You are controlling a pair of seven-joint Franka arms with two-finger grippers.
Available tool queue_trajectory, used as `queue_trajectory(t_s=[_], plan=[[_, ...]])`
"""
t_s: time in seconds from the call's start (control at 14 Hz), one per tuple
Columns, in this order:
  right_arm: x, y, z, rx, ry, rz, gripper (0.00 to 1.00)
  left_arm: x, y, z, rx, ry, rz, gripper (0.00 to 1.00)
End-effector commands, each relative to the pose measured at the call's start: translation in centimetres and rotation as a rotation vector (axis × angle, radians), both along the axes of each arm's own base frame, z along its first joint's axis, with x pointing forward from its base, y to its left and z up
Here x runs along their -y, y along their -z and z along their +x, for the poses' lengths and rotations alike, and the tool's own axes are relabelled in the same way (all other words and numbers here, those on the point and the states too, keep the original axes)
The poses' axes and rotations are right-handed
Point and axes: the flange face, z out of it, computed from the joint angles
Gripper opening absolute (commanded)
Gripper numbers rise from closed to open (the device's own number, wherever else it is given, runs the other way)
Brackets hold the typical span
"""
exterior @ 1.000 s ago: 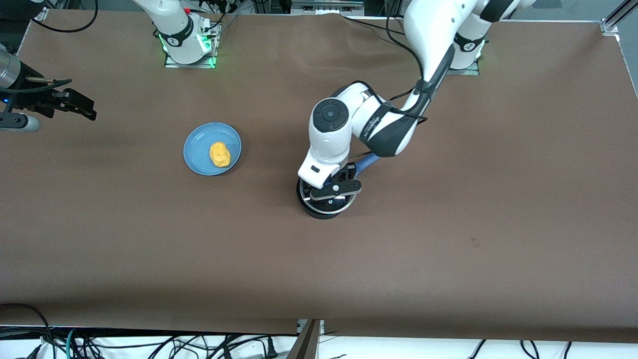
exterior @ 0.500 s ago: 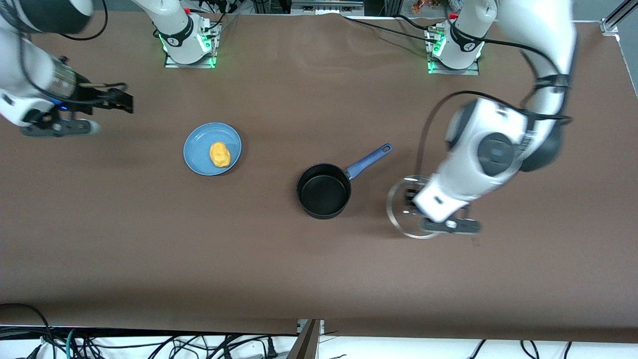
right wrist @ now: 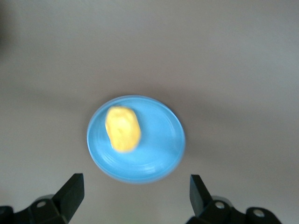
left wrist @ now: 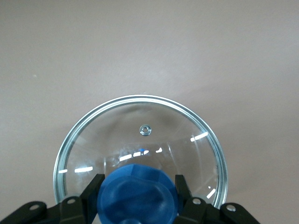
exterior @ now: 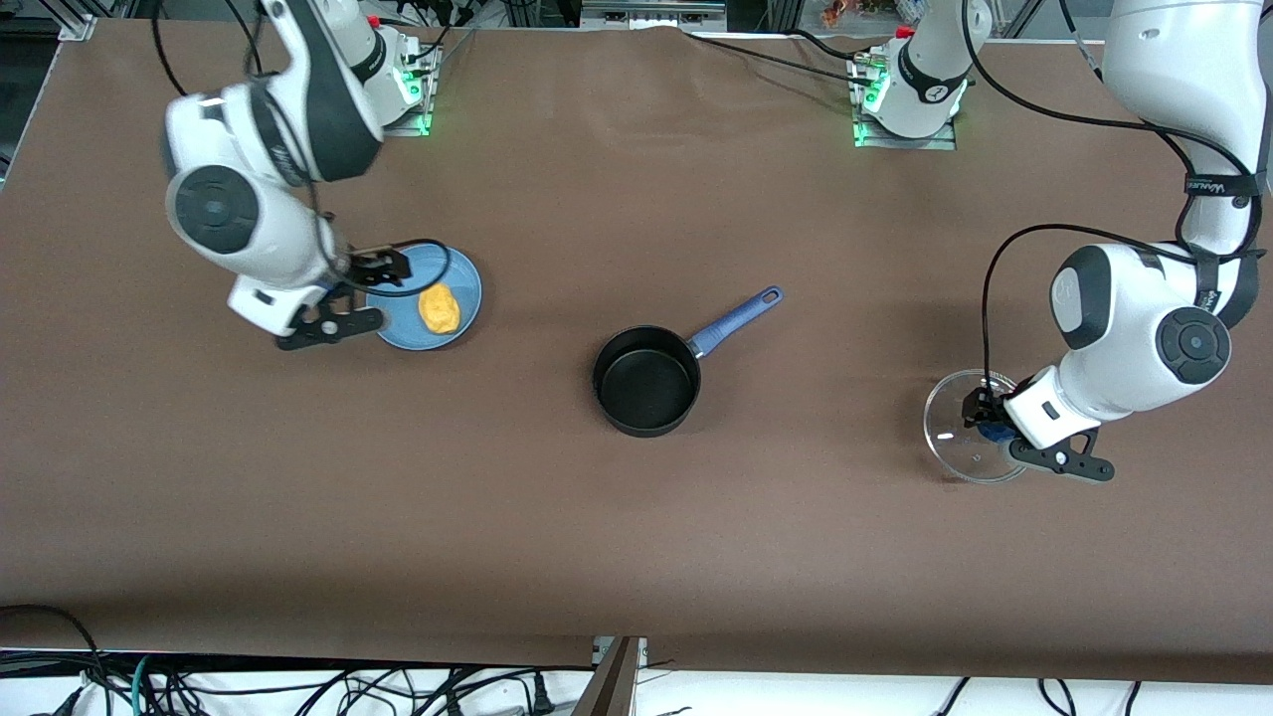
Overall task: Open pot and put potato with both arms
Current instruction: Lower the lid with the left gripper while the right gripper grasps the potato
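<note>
The black pot (exterior: 646,383) stands open at mid-table, its blue handle (exterior: 738,314) pointing toward the left arm's base. My left gripper (exterior: 987,416) is shut on the blue knob (left wrist: 137,191) of the glass lid (exterior: 953,438), low over the table toward the left arm's end; I cannot tell whether the lid touches the table. The lid is in the lower middle of the left wrist view (left wrist: 140,140). The yellow potato (exterior: 439,307) lies on the light-blue plate (exterior: 403,323). My right gripper (exterior: 390,268) is open above the plate's edge. The right wrist view shows the potato (right wrist: 122,129) ahead of the gripper (right wrist: 135,192).
The plate (right wrist: 159,154) sits toward the right arm's end of the brown table. Both arm bases stand along the edge farthest from the front camera. Cables hang below the edge nearest the front camera.
My left gripper has lifted the lid off the pot and carried it toward the left arm's end. My right gripper has swung in from the table's end to over the plate.
</note>
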Motion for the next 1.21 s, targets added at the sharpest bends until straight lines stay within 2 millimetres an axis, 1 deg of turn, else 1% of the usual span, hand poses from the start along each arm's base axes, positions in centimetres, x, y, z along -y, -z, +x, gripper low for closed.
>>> queue_trajectory(t_s=[0.0,0.14,0.21,0.36,0.43,0.5,0.57,0.64,0.71,0.86,0.93,1.0,1.07,1.14], plan=[[0.2,5.4,-3.4,0.057,-0.029,0.036,1.0,-0.3,2.5,-1.6,0.036,0.02,-0.016,0.4],[0.6,9.7,-4.8,0.075,-0.032,0.044,1.0,-0.5,4.2,-1.6,0.027,0.015,-0.015,0.41],[0.7,11.2,-5.3,0.072,-0.033,0.044,1.0,-0.8,5.1,-1.6,0.031,0.009,-0.013,0.41],[0.7,13.7,-5.6,0.049,-0.018,0.036,1.0,-1.9,6.8,-1.8,0.025,-0.006,-0.011,0.42],[0.0,14.3,-5.7,0.053,-0.027,0.039,1.0,-2.0,7.5,-1.9,0.017,-0.015,-0.017,0.43],[-0.2,14.5,-5.7,0.054,-0.029,0.039,1.0,-2.5,7.8,-2.0,0.015,-0.039,-0.03,0.48],[-0.6,14.4,-5.8,0.056,-0.035,0.042,1.0,-2.5,7.7,-1.8,0.015,-0.05,-0.035,0.69],[-0.7,14.4,-5.8,0.056,-0.038,0.043,1.0,-2.4,7.0,-1.7,0.012,-0.057,-0.04,0.97],[-0.6,15.3,-6.0,0.043,-0.039,0.039,1.0,-2.3,5.4,-1.7,0.0,-0.057,-0.047,1.0],[-0.6,16.5,-6.1,0.037,-0.039,0.037,1.0,-1.7,1.3,-1.1,-0.045,-0.045,-0.067,1.0],[-0.6,16.9,-6.2,0.031,-0.039,0.035,1.0,-1.5,-1.8,-0.6,-0.067,-0.048,-0.077,1.0],[-0.5,17.3,-6.3,0.022,-0.04,0.033,0.97,-1.4,-4.5,-0.3,-0.101,-0.056,-0.086,1.0],[-0.5,17.5,-6.4,0.017,-0.049,0.032,0.79,-1.1,-7.5,-0.2,-0.127,-0.065,-0.088,1.0],[-0.5,17.4,-6.3,0.019,-0.048,0.033,0.51,-1.0,-10.1,-0.3,-0.155,-0.092,-0.087,1.0]])
